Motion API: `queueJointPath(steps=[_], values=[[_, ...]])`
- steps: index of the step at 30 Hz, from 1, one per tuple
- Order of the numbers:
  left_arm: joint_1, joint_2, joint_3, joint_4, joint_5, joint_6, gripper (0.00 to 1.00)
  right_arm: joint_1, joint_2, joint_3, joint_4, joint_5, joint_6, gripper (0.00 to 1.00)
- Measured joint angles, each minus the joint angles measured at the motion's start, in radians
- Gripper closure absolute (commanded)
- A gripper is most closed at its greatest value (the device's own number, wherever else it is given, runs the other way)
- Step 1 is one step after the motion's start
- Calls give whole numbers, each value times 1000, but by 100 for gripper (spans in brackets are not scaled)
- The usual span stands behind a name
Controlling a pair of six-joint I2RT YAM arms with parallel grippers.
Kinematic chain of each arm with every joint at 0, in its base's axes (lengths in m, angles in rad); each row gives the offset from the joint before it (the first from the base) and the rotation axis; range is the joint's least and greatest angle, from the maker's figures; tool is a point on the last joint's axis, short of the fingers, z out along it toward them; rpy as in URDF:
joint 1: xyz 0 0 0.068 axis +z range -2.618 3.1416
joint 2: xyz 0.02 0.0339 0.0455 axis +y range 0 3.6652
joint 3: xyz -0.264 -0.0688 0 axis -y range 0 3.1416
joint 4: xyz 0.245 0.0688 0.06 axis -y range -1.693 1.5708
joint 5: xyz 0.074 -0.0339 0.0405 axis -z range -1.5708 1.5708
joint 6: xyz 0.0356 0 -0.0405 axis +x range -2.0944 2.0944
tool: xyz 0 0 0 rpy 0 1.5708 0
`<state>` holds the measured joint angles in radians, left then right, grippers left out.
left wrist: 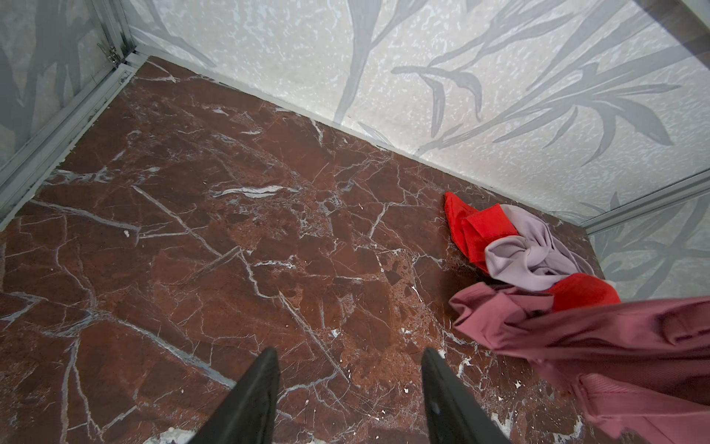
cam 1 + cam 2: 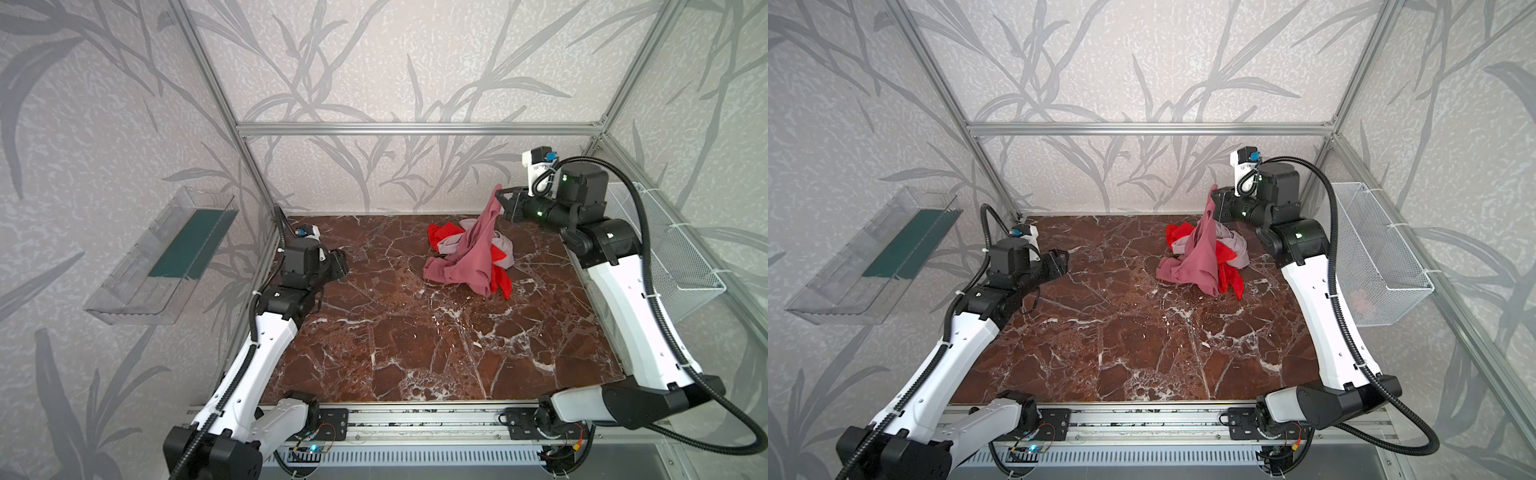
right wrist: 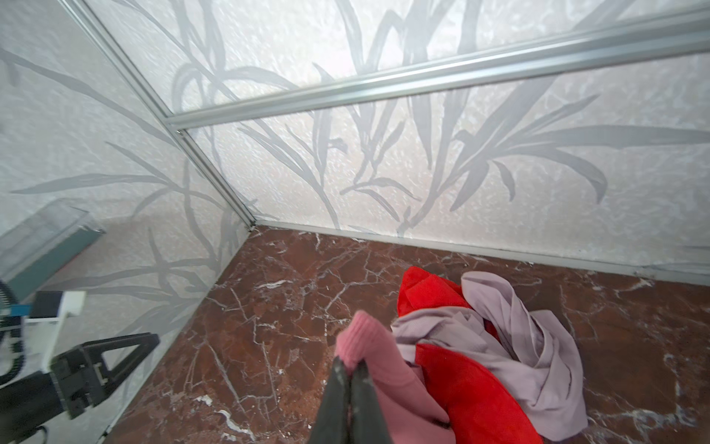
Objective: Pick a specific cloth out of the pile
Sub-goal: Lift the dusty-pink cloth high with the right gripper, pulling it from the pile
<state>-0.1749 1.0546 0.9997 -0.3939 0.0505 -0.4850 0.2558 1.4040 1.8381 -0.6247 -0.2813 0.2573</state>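
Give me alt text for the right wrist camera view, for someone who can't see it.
The right gripper, shut, pinches a fold of the dusty rose cloth above a brown marble tabletop. Beside it lies the pile of bright red and pale lilac cloths, with the left gripper off to one side.

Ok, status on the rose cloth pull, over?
Right pincer shut on the dusty rose cloth, top corner raised. Lower part draped over the pile, red and lilac. Left pincer open, empty, off to the side. Nothing blocking.
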Motion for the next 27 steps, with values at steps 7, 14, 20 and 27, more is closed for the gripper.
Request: queueJointPath(steps=[7, 14, 20, 27], values=[[0, -12, 0, -4, 0, 3, 43, 0, 3, 136, 35, -119, 58, 100], [0, -54, 26, -35, 8, -5, 43, 0, 14, 213, 121, -269, 175, 100], [0, -118, 63, -69, 19, -6, 43, 30, 85, 333, 178, -372, 289, 100], [0, -173, 103, -120, 21, -5, 43, 162, 218, 557, 132, -401, 294, 100]])
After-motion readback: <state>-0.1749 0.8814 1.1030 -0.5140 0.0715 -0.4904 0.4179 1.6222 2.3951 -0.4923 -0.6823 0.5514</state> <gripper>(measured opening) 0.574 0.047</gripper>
